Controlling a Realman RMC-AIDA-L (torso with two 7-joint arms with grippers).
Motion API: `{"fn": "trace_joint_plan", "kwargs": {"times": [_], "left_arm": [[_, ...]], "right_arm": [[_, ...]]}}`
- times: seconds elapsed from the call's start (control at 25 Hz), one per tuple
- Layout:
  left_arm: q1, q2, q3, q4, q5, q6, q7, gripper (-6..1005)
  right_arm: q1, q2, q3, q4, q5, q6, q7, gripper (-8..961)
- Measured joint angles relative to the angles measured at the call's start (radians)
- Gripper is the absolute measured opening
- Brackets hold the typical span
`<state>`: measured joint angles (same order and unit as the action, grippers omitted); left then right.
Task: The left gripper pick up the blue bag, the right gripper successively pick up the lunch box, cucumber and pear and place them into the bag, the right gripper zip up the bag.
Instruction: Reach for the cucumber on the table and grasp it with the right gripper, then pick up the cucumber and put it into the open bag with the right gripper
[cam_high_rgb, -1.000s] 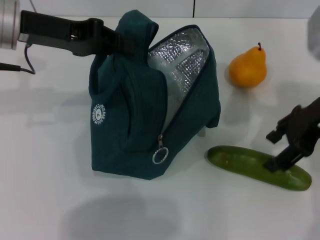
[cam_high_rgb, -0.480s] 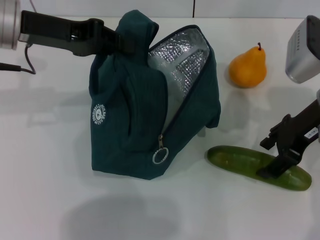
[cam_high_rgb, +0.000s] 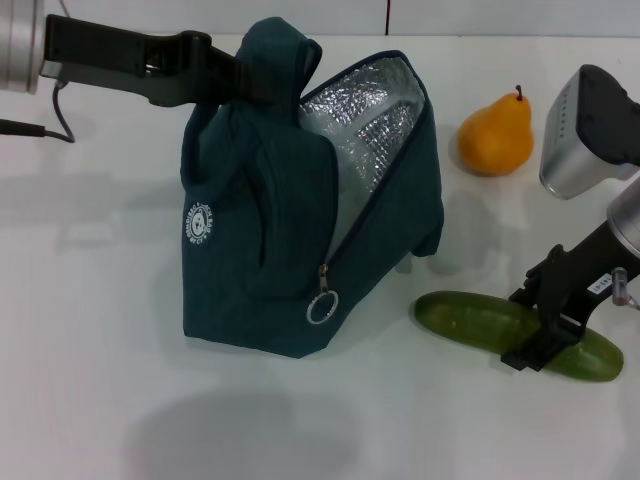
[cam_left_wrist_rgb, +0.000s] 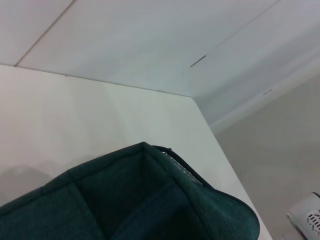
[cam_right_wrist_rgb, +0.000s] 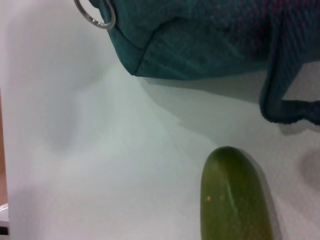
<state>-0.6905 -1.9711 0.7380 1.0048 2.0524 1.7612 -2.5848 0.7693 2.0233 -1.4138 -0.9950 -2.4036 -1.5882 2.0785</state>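
Two arms are over a white table (cam_high_rgb: 90, 380); the bag (cam_high_rgb: 270, 230), dark teal with a silver lining, stands near the middle with its top unzipped and gaping toward the right; a round white logo (cam_high_rgb: 200, 226) marks its front, and a metal zip ring (cam_high_rgb: 321, 309) hangs low on the seam. The left gripper (cam_high_rgb: 245, 82) reaches in from the left and is clenched on the bag at its top, holding that part up. The cucumber (cam_high_rgb: 480, 322) lies flat on the table right of the bag, apart from it; the right gripper (cam_high_rgb: 548, 335) is down at the cucumber's right half, its dark fingers straddling it, though whether they pinch it I cannot tell. The pear (cam_high_rgb: 495, 133) stands upright farther back, right of the bag, well apart from the cucumber.
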Motion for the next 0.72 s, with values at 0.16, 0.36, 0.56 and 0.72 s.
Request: {"fn": "trace_joint_plan", "kwargs": {"times": [0.16, 0.36, 0.56, 0.72], "left_arm": [[0.000, 0.000, 0.000, 0.000, 0.000, 0.000, 0.000, 40], [0.001, 0.000, 0.000, 0.000, 0.000, 0.000, 0.002, 40], [0.002, 0.005, 0.000, 0.000, 0.000, 0.000, 0.002, 40], [0.004, 0.006, 0.000, 0.000, 0.000, 0.000, 0.002, 40]], "right_arm": [[-0.001, 0.000, -0.013, 0.000, 0.000, 0.005, 0.000, 759], [-0.010, -0.001, -0.040, -0.010, 0.001, 0.008, -0.010, 734], [-0.016, -0.005, -0.036, -0.021, 0.029, -0.013, -0.027, 606], [-0.018, -0.010, -0.001, -0.041, 0.092, -0.090, -0.069, 551]]}}
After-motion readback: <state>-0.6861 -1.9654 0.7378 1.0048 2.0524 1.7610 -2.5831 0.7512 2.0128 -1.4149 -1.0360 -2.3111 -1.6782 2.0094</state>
